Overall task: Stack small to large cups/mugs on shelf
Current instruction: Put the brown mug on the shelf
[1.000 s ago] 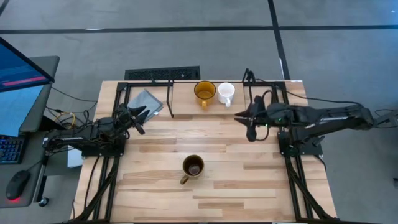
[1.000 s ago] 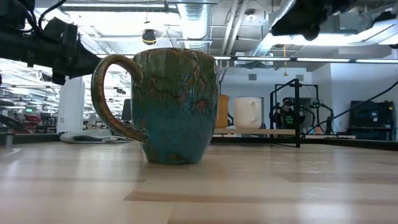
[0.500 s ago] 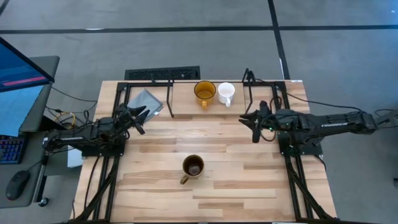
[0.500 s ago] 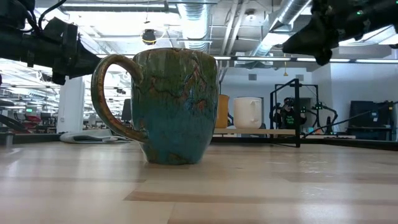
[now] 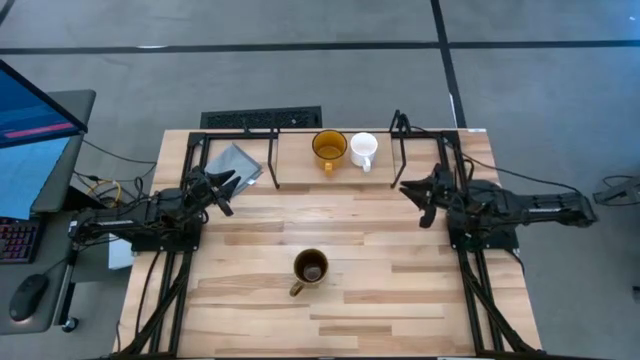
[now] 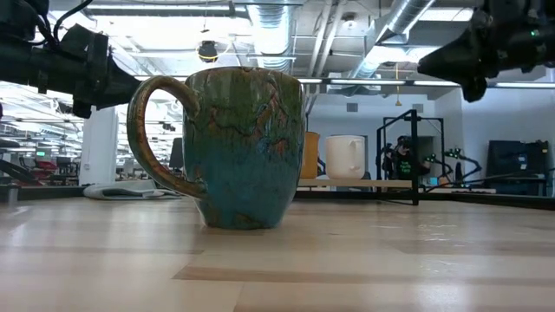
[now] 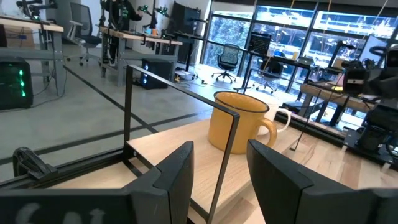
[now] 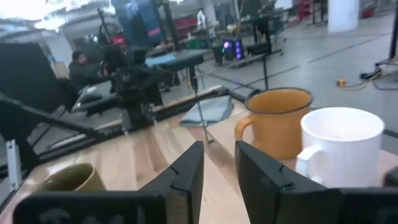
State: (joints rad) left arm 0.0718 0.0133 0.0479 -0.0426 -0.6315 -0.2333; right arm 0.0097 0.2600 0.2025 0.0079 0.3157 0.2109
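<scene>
Sitting nearest, brown mug [image 5: 310,268]: lower centre of the high view, alone on the wooden table [image 5: 380,290], handle toward lower left, well apart from both grippers.
Left gripper [image 5: 226,186]: left of centre, off the table surface, fingers slightly spread, holding nothing.
Right gripper [image 5: 418,189]: right of centre, fingers slightly parted, empty.
Yellow mug [image 5: 329,148]: upper centre, on the shelf [image 5: 270,150].
White mug [image 5: 363,149]: just beside the yellow mug, on its right.
Grey cloth [image 5: 233,160]: upper left, by the shelf's left end.
</scene>
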